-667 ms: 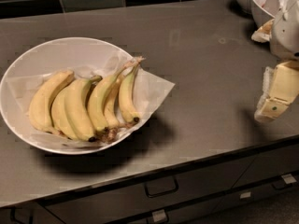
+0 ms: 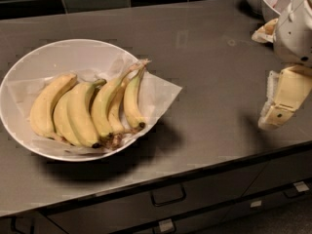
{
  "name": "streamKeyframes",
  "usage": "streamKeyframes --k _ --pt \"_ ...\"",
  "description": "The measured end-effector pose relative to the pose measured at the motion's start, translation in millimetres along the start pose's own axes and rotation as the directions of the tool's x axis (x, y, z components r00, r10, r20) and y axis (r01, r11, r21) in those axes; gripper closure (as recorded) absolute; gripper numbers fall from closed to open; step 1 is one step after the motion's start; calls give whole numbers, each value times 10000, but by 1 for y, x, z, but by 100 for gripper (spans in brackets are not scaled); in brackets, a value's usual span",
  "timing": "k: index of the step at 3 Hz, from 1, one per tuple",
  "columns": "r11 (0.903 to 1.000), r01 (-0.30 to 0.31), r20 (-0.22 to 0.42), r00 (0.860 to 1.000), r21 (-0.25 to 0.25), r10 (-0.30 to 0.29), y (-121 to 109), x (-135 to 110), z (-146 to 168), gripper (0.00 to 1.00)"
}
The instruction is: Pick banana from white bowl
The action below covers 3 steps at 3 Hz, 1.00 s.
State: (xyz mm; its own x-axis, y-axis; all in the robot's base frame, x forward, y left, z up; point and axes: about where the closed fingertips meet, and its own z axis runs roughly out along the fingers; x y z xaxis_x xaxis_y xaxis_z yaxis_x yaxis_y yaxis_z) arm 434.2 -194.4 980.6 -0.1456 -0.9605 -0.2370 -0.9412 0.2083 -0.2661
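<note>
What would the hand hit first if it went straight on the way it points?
Probably the bare counter just below its tip, near the front edge. The hand hangs at the right, pointing down and slightly left, apart from the white bowl and bananas. Depth is unclear.

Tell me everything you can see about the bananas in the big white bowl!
The bananas are several yellow ones, some tinged green, with dark tips at their near ends. They lie side by side, curved, and two long stems point to the upper right. They rest on crinkled white paper lining the white bowl on the grey counter. Nothing else touches them; the gripper hangs far off to the right.
</note>
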Motion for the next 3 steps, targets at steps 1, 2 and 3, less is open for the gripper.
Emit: streamKeyframes --k 1,2,3 --pt "9824 1782 1161 9784 -556 -1709 17 -45 5 0" --pt "9646 2610 1360 9577 -382 -2537 19 -50 2 0" --pt "9645 2614 1360 9576 -381 -2541 19 -50 2 0"
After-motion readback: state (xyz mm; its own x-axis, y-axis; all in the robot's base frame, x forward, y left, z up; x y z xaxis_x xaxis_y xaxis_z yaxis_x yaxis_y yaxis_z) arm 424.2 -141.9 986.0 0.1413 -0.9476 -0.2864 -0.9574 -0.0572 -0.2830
